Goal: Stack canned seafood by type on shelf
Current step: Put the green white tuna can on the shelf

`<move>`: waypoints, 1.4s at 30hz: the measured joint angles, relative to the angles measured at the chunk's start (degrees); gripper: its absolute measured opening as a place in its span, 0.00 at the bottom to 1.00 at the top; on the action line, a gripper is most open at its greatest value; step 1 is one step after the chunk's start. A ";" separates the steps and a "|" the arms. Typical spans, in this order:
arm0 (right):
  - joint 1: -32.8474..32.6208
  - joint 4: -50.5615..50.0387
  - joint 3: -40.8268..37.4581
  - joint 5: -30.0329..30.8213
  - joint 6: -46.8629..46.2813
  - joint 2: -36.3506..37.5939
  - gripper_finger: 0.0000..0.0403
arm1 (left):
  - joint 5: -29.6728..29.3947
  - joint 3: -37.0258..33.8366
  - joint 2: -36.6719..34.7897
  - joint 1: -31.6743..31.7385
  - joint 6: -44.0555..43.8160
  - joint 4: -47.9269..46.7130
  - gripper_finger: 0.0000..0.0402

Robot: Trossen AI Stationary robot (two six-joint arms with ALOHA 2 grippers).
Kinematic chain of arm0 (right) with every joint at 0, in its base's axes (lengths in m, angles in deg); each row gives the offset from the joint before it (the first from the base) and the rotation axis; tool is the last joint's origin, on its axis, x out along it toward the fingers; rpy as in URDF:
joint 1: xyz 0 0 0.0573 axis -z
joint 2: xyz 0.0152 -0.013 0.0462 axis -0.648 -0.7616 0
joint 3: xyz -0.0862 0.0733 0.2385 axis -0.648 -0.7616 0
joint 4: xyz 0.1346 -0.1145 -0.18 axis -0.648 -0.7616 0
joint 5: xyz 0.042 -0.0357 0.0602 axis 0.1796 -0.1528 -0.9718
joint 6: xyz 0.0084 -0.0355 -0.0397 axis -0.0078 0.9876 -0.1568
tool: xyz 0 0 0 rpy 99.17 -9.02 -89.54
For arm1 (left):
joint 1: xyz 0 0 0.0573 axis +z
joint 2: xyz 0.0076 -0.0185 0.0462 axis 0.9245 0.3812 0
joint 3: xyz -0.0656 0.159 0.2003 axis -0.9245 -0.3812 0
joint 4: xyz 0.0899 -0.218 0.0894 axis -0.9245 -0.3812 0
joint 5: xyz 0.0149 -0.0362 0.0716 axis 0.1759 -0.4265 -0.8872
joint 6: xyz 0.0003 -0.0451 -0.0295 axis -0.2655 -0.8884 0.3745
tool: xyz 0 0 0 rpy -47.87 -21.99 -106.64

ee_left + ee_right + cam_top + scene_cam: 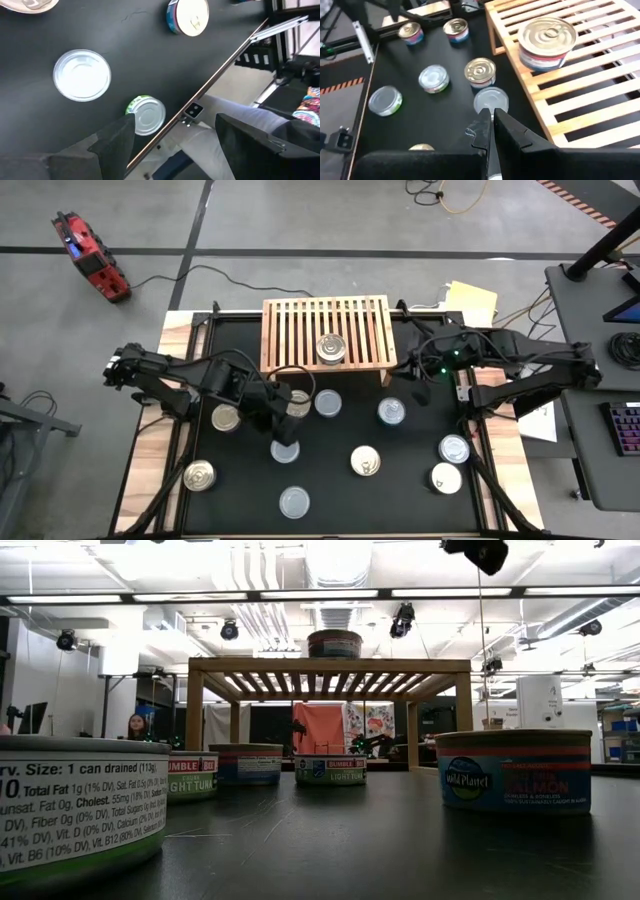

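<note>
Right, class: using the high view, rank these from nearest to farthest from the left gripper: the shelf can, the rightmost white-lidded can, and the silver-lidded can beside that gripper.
1. The silver-lidded can, right beside the left gripper.
2. The shelf can, towards the back, mid-table.
3. The white-lidded can, far right, near the front.

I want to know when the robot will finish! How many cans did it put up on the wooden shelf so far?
Just one: a short round silver-lidded can sits on the slatted light-wood shelf. Nothing is in hand right now. The left gripper is open above the black table, over the loose cans. The right gripper is shut and empty beside the shelf. About ten cans, like the white-lidded one, are left on the table.
</note>
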 joint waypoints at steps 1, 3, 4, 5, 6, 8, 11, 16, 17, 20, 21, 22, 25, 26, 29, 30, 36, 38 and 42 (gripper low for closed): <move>0.56 0.52 -0.02 -0.01 -0.11 -0.08 0.03 | 0.01 0.00 0.07 -0.12 0.36 -0.49 0.65; 1.94 0.80 -0.26 -0.07 -0.11 -0.76 0.03 | 0.01 0.00 0.28 -0.45 0.95 -1.04 0.65; 2.63 1.22 -0.32 -0.10 -0.11 -1.03 0.03 | 0.01 0.00 0.31 -0.51 1.47 -1.19 0.65; 3.34 1.54 -0.32 -0.11 -0.11 -1.46 0.03 | 0.00 0.00 0.31 -0.65 2.13 -1.24 0.65; 4.04 1.56 -0.33 -0.13 -0.11 -1.99 0.03 | -0.16 0.00 0.31 -0.70 2.84 -1.20 0.65; 5.31 1.49 -0.34 -0.17 -0.18 -2.84 0.03 | -1.00 0.00 0.31 -0.84 4.30 -1.22 0.65; 6.67 1.43 -0.34 -0.22 -0.41 -3.90 0.03 | -2.84 0.00 0.31 -0.95 6.39 -1.63 0.65; 7.73 1.14 -0.34 -0.35 -2.77 -4.52 0.03 | -4.86 -0.19 0.31 -1.50 8.61 -1.92 0.65; 7.81 1.13 -0.34 -0.35 -3.04 -4.50 0.03 | -5.38 -0.42 0.29 -1.86 8.79 -1.94 0.65; 7.80 1.13 -0.37 -0.33 -3.21 -4.10 0.03 | -6.48 -2.13 0.29 -3.19 9.98 -0.93 0.65; 7.79 1.16 -0.37 -0.33 -3.33 -3.90 0.03 | -7.09 -3.08 0.29 -3.67 10.33 0.03 0.65; 7.79 1.15 -0.37 -0.33 -3.71 -3.75 0.03 | -7.37 -4.14 0.29 -4.14 10.80 1.08 0.64; 7.79 1.17 -0.37 -0.20 -4.39 -3.69 0.03 | -7.20 -8.36 0.29 -4.67 12.47 5.47 0.61; 7.79 1.17 -0.37 -0.15 -4.49 -3.73 0.03 | -7.16 -9.85 0.29 -4.66 12.72 6.81 0.60; 7.79 1.19 -0.37 -0.13 -4.70 -3.80 0.03 | -6.94 -14.74 0.29 -4.54 12.50 10.16 0.56; 7.79 1.17 -0.37 -0.13 -4.85 -3.82 0.03 | -7.16 -16.41 0.29 -4.54 11.74 10.74 0.55; 7.75 1.19 -0.37 -0.13 -5.74 -3.83 0.03 | -7.54 -25.71 0.29 -4.54 6.26 12.96 0.52; 7.75 1.18 -0.37 -0.13 -5.74 -3.85 0.03 | -7.55 -28.14 0.29 -4.30 4.91 14.97 0.52; 7.75 1.19 -0.37 -0.13 -5.73 -3.85 0.03 | -7.60 -30.86 0.29 -3.61 0.66 18.56 0.53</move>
